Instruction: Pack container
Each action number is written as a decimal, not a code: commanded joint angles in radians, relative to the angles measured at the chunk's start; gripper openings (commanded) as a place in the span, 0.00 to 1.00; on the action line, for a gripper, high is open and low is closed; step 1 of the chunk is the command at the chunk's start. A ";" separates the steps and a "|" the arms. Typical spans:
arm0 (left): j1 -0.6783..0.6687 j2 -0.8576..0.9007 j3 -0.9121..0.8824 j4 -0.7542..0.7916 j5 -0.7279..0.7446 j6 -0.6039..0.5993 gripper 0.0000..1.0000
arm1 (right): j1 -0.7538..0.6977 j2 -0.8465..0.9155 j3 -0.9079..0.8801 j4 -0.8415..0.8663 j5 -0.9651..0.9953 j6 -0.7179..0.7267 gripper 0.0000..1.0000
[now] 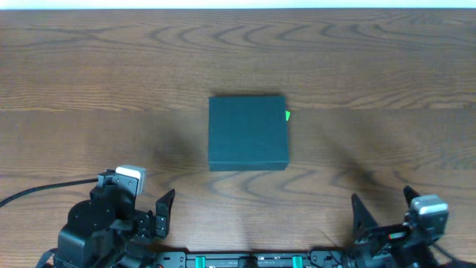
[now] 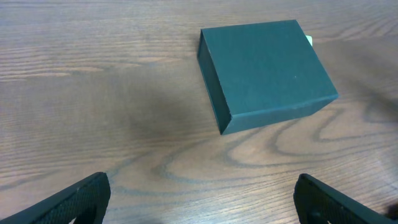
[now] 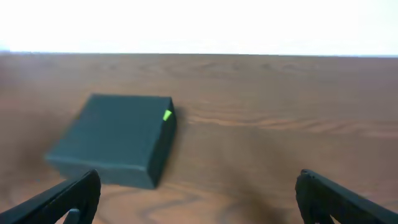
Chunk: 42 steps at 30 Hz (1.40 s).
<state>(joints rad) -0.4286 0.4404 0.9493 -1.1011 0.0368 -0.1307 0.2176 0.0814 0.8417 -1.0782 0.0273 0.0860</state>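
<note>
The dark teal-green container (image 1: pixel 248 132) lies shut in the middle of the wooden table. A small bright green bit (image 1: pixel 287 115) sticks out at its far right edge. The container also shows in the left wrist view (image 2: pixel 267 71) and the right wrist view (image 3: pixel 115 138). My left gripper (image 2: pixel 202 202) is open and empty, at the front left of the table, well short of the container. My right gripper (image 3: pixel 199 199) is open and empty at the front right, also apart from the container.
The wooden table (image 1: pixel 89 82) runs to a far edge (image 1: pixel 238 9) with white beyond. A black cable (image 1: pixel 37 192) trails off to the left from the left arm. The arm bases stand along the front edge.
</note>
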 commanded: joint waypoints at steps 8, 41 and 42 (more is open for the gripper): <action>-0.004 -0.003 -0.011 -0.003 -0.018 -0.007 0.95 | -0.069 -0.076 -0.245 0.011 0.028 -0.151 0.99; -0.004 -0.003 -0.011 -0.003 -0.018 -0.007 0.95 | -0.069 -0.076 -0.485 -0.006 -0.002 -0.173 0.99; -0.004 -0.003 -0.011 -0.003 -0.018 -0.007 0.95 | -0.068 -0.076 -0.485 -0.006 -0.002 -0.173 0.99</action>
<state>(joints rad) -0.4286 0.4404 0.9478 -1.1011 0.0330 -0.1307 0.1612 0.0109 0.3649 -1.0790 0.0380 -0.0738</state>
